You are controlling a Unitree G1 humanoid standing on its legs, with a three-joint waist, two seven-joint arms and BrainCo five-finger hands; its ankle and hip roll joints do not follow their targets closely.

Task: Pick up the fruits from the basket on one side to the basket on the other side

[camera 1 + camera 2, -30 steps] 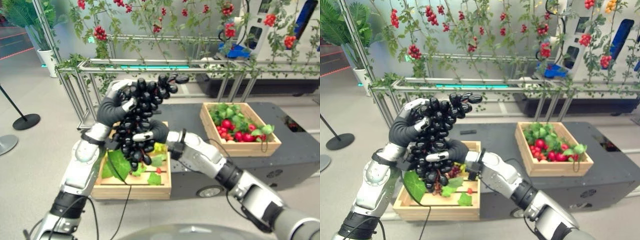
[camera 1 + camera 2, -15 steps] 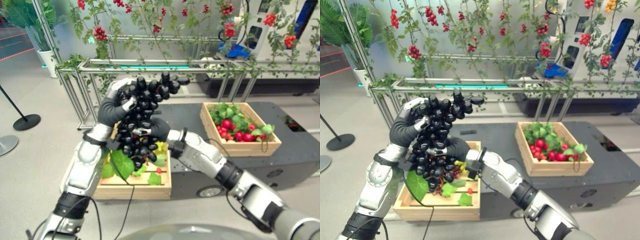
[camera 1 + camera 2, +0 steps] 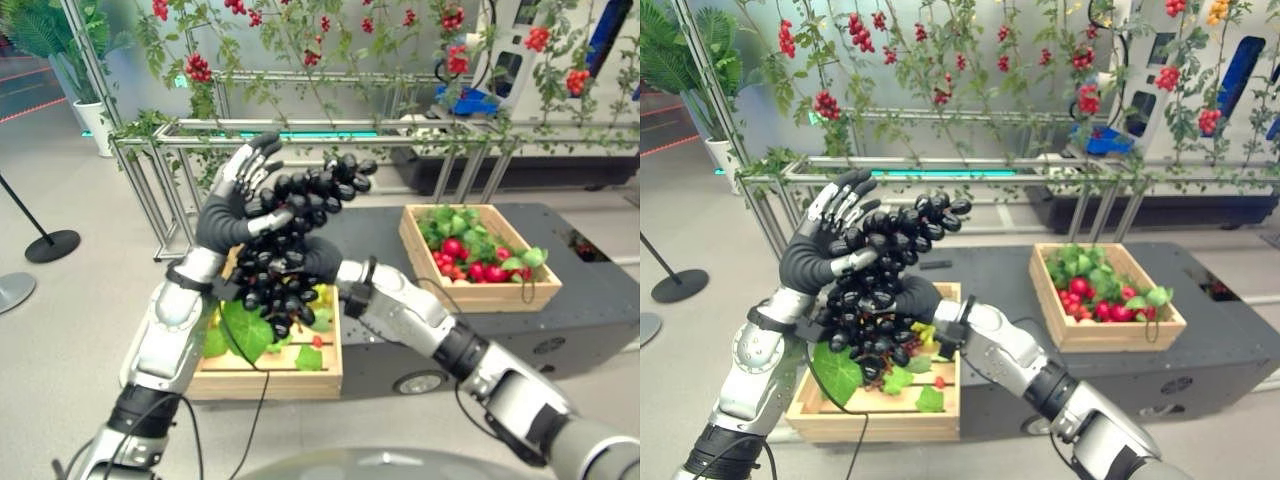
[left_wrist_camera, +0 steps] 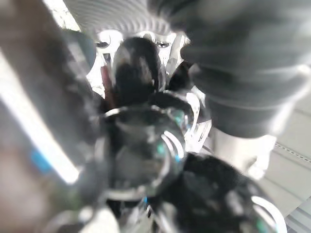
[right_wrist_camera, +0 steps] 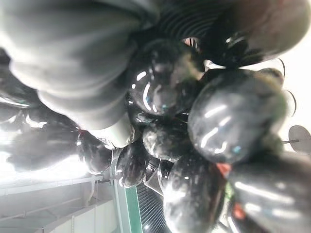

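A black grape bunch [image 3: 292,245] is held upright above the left crate [image 3: 262,377], gripped low by the right hand [image 3: 318,262] while the left hand [image 3: 235,200] is opened beside its top, the right crate [image 3: 478,297] lying well off rightward.

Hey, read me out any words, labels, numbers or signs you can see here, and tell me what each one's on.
None can be read.
Nothing is printed on the wooden basket under the black grape bunch, nor on the wooden basket of red fruit.
The white and blue machine behind the vines shows no legible marking.
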